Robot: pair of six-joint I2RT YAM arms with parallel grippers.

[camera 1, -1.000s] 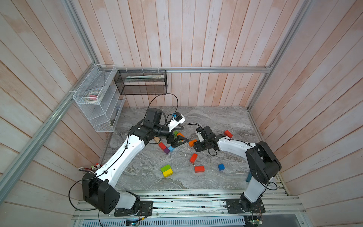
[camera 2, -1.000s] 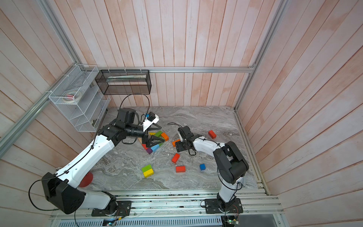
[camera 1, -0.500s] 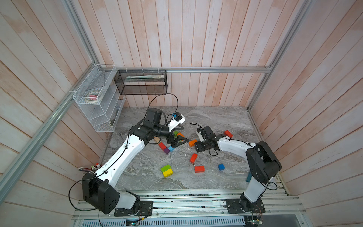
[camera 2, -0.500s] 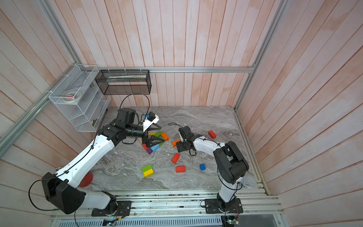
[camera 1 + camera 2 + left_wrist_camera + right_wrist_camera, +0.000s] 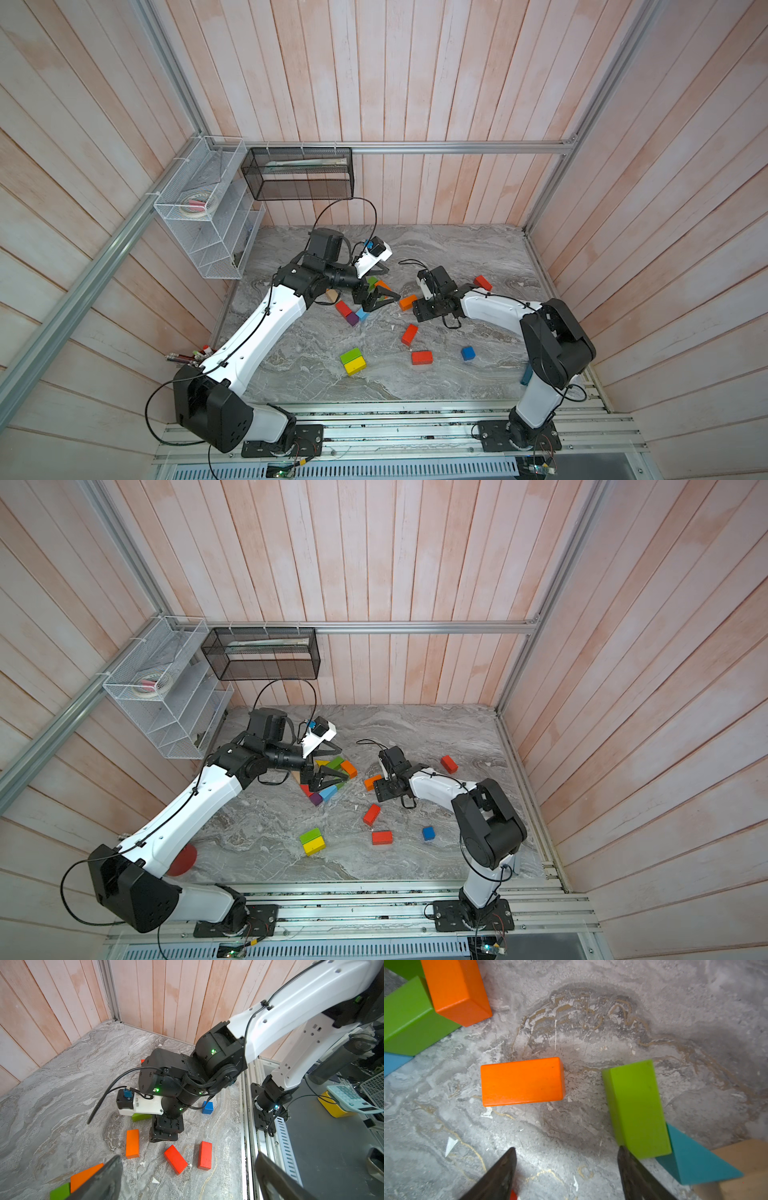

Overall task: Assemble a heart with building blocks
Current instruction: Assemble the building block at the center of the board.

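Building blocks lie scattered on the marble table [image 5: 436, 249]. My left gripper [image 5: 376, 299] hangs open over a cluster of red [image 5: 343, 308], purple [image 5: 352, 318] and light-blue [image 5: 362, 313] blocks; in the left wrist view the left gripper [image 5: 188, 1167] has nothing between its fingers [image 5: 104, 1180]. My right gripper [image 5: 566, 1155] points down, open and empty. An orange brick [image 5: 522, 1081] lies just beyond it. A green brick [image 5: 636, 1107] lies beside one finger [image 5: 629, 1163]. In both top views the orange brick [image 5: 408, 302] [image 5: 372, 782] lies between the two grippers.
Loose red bricks [image 5: 409, 334] [image 5: 422, 357] [image 5: 482, 282], a blue cube [image 5: 468, 353] and a green-and-yellow pair [image 5: 352, 361] lie nearer the front. A white wire rack [image 5: 208, 216] and a black mesh basket [image 5: 299, 172] hang at the back left. A red disc [image 5: 183, 860] lies under the left arm.
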